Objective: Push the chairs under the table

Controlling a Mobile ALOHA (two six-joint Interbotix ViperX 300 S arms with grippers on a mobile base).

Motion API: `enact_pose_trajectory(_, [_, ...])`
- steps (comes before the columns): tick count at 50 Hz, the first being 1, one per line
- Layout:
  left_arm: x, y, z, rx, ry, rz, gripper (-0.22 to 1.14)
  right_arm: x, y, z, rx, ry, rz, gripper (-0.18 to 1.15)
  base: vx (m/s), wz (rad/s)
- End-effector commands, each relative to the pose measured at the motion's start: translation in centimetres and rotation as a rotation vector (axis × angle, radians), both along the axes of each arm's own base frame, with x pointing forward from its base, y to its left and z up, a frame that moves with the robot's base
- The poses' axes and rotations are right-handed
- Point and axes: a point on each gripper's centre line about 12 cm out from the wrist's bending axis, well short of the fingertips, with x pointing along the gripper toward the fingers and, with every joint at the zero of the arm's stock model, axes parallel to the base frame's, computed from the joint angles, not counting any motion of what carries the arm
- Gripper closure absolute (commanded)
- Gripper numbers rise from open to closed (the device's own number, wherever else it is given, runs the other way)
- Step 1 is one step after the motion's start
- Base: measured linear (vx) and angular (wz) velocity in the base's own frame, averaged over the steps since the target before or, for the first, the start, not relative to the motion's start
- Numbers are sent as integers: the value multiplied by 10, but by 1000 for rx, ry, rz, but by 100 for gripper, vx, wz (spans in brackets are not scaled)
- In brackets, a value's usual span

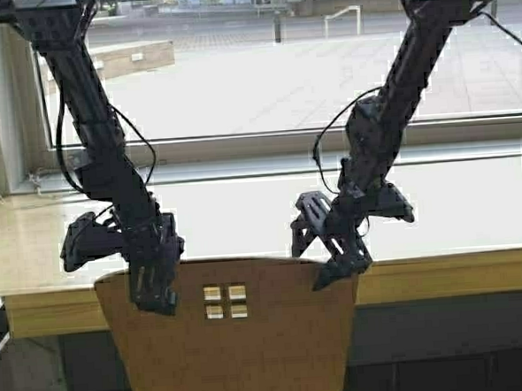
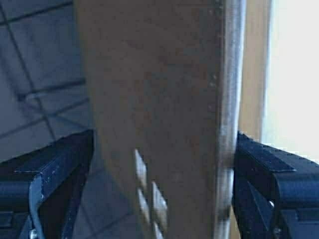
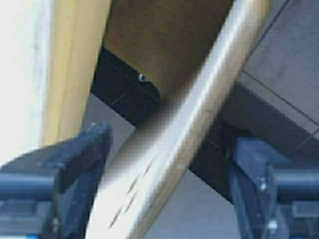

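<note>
Chair back's (image 1: 230, 339) top edge between both grippers' spread jaws.

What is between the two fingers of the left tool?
The top edge of the chair back lies between the fingers of the left tool, with a gap on the left side only; the left wrist view shows this.

high view overhead, wrist views close on chair (image 1: 230, 339)
</note>
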Motion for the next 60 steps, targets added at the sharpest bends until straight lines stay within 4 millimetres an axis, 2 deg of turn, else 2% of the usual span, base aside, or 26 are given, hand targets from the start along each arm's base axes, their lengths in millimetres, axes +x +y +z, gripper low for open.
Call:
enact_pose_trajectory(1, [9,-3,48,-27,-67,-3,-7,9,1,50,15,-74,-4,2,0,0])
enact_pose_trajectory(8, [-2,9,89,-34,-96,4,-7,-2,-8,84,-15,-110,3,2,1,1])
enact_pose_trajectory(16, [-28,43,139,46,-138,-81,-7,-19,-28,145,-142,-254,57,2,1,1])
enact_pose_trajectory(23, [-56,77,187,195,-187,-270,-7,-38,-46,206,-278,-435,151,2,0,1])
enact_pose_trajectory(28, [-78,94,225,316,-220,-438,-7,-57,-59,247,-375,-561,257,2,-1,6])
enact_pose_trajectory(34, [-94,101,274,541,-258,-728,-7,-76,-80,280,-486,-667,366,2,-1,13])
enact_pose_trajectory(38, [-102,102,299,671,-244,-897,-7,-85,-91,295,-561,-708,454,2,0,18])
enact_pose_trajectory(46, [-126,109,320,824,-148,-1129,-7,-107,-97,319,-699,-738,680,3,-1,25])
enact_pose_trajectory(54, [-145,109,332,915,-177,-1190,-7,-121,-89,358,-743,-863,715,3,0,38])
enact_pose_trajectory(60, [-156,109,335,993,-194,-1235,-7,-141,-83,358,-788,-899,799,3,1,54])
